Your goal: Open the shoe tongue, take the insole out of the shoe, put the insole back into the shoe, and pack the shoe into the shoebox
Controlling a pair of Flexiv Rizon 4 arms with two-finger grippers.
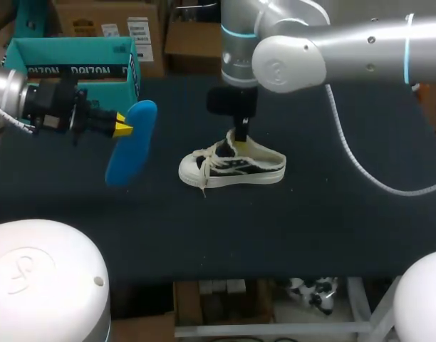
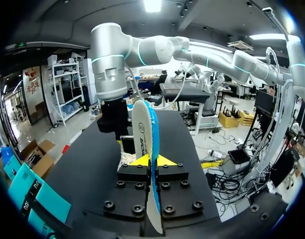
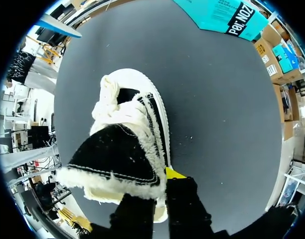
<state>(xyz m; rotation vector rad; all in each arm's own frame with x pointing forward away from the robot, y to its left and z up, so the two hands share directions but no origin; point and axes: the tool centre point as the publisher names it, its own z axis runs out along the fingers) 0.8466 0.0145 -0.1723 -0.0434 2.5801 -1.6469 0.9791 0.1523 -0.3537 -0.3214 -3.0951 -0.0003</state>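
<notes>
Insole (image 2: 142, 129) clamped edge-on between the left gripper (image 2: 152, 160) fingers, held off the table (image 1: 310, 228), left of frame in head view.
Shoe (image 1: 232, 169) sits on its sole mid-frame, toe toward frame left. The right gripper (image 1: 239, 139) comes down from the top and pinches the raised tongue (image 3: 117, 154). Teal shoebox (image 1: 68, 60) is at upper left, well apart from the shoe.

The table (image 1: 332, 235) is big and dark, almost black. Its top is flat and dull, with no pattern on it. It goes from the left side all the way to the right side. Its front edge runs straight across. A few tiny pale specks (image 3: 191, 138) lie on the top near the middle.
</notes>
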